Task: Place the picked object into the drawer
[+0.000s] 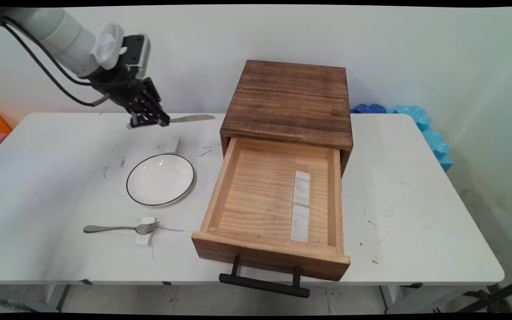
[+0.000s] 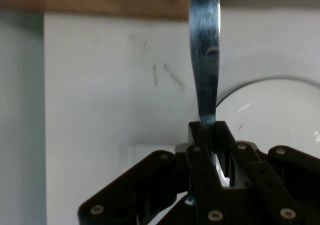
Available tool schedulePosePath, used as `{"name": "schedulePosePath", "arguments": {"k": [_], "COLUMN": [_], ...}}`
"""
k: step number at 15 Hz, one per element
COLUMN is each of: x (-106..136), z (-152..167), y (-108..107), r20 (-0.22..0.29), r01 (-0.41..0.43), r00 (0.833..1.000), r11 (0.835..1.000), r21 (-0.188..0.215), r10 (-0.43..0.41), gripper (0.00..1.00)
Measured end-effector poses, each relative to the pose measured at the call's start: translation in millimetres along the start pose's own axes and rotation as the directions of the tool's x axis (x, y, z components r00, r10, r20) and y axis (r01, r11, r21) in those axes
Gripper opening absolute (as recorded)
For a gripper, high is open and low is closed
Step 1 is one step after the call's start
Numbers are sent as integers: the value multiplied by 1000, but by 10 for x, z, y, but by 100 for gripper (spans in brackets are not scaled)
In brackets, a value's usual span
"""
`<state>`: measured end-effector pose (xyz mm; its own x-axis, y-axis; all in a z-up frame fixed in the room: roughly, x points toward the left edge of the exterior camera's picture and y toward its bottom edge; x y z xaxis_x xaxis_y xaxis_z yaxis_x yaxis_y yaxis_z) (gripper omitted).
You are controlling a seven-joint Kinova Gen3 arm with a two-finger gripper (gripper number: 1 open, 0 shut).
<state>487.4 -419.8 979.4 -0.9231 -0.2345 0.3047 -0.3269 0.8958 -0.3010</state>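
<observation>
Around your gripper [image 1: 149,121] you have a white plate [image 1: 160,179] at its 6 o'clock with a small white block [image 1: 172,145] between, a fork [image 1: 122,228] resting on another white block [image 1: 145,231] further toward 6, and the wooden box [image 1: 289,102] with its drawer [image 1: 274,209] pulled open at 3 to 4 o'clock. Two white trays [image 1: 301,206] lie inside the drawer. Your arm reaches in from 10 o'clock, raised above the table [image 1: 416,200], its fingers clamped on a knife [image 1: 191,118] whose blade points toward 3 o'clock, at the box.

- Looks like a robot test lab, not a home.
- Bare white wall [image 1: 416,53], scuffed white table [image 1: 416,213].
- Blue foam pieces [image 1: 420,118] stacked against the wall.
</observation>
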Motion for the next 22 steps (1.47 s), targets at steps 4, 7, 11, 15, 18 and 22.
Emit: {"name": "schedulePosePath", "arguments": {"k": [4,7,11,15,18,22], "x": [336,579,984,1355,1554,1802], "z": [-3,51,233,477,618,819], "y": [149,227,316,365,399,453], "r20": [-28,-47,-75,-97,-107,-116], "r01": [-33,-56,-92,-117,-134,-155], "r00": [999,997,993,989,986,982], "r11": [999,998,995,992,990,986], "r21": [-15,-23,-33,-43,-50,-59], "r10": [32,55,89,113,129,147], "gripper": [0,0,0,0,0,0]}}
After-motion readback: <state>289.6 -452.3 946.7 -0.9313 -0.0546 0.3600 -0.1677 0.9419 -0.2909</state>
